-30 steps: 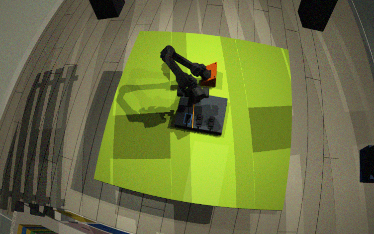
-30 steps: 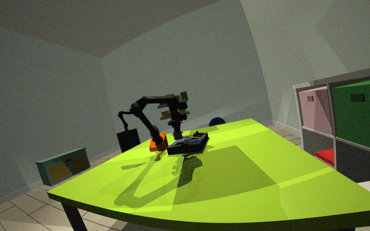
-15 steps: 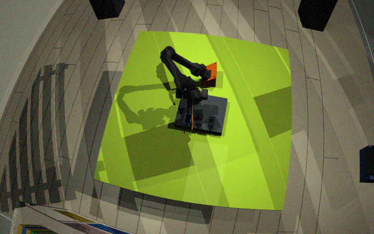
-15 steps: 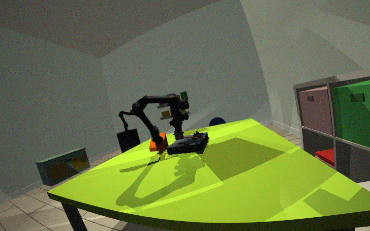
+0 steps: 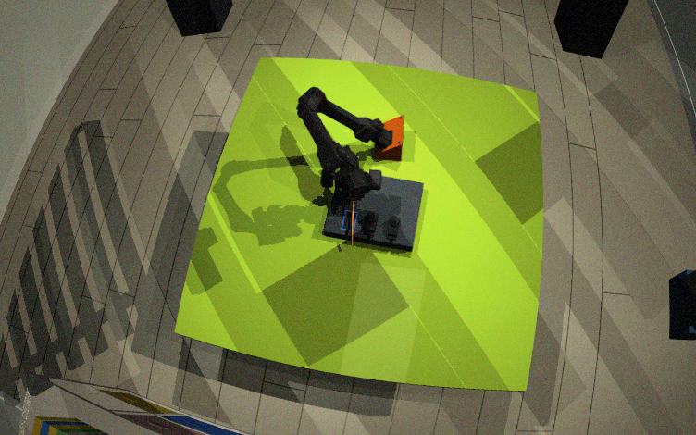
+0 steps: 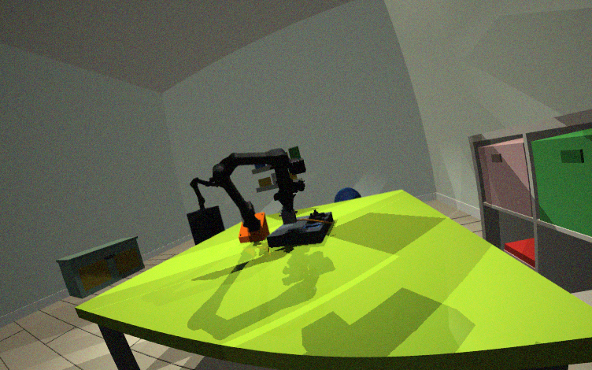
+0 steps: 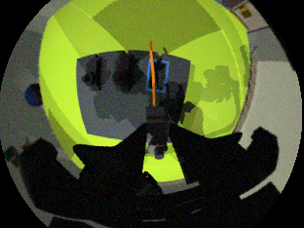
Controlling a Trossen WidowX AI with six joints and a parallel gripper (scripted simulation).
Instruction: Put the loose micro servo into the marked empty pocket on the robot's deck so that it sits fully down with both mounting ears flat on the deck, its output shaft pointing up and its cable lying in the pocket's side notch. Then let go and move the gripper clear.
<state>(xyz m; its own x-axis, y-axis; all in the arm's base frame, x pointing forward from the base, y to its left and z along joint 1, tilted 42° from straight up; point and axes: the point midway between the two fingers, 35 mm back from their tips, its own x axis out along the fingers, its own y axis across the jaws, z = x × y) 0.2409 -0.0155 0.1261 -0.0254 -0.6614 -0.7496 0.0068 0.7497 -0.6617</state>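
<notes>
The loose micro servo [image 7: 157, 133] is dark, with a lighter round part at its lower end in the wrist view. My gripper [image 7: 156, 125] [image 6: 288, 216] is shut on it, above the dark deck [image 5: 405, 197] [image 6: 279, 235] [image 7: 93, 111]. The servo's orange cable [image 5: 352, 228] [image 6: 310, 220] [image 7: 153, 78] stretches away straight and crosses over the marked pocket in the wrist view. The pocket's blue outline [image 5: 343, 219] [image 7: 168, 77] lies beyond the servo there. The servo's height above the deck and its exact tilt are hard to tell.
Two dark servo-like parts stand on the deck beside the pocket, one nearer [image 5: 368, 220] [image 7: 128, 71] and one farther [image 5: 392, 225] [image 7: 93, 75]. The orange block [image 5: 396, 130] [image 6: 260, 233] at the arm's base stands close to the deck. Shadows darken the deck.
</notes>
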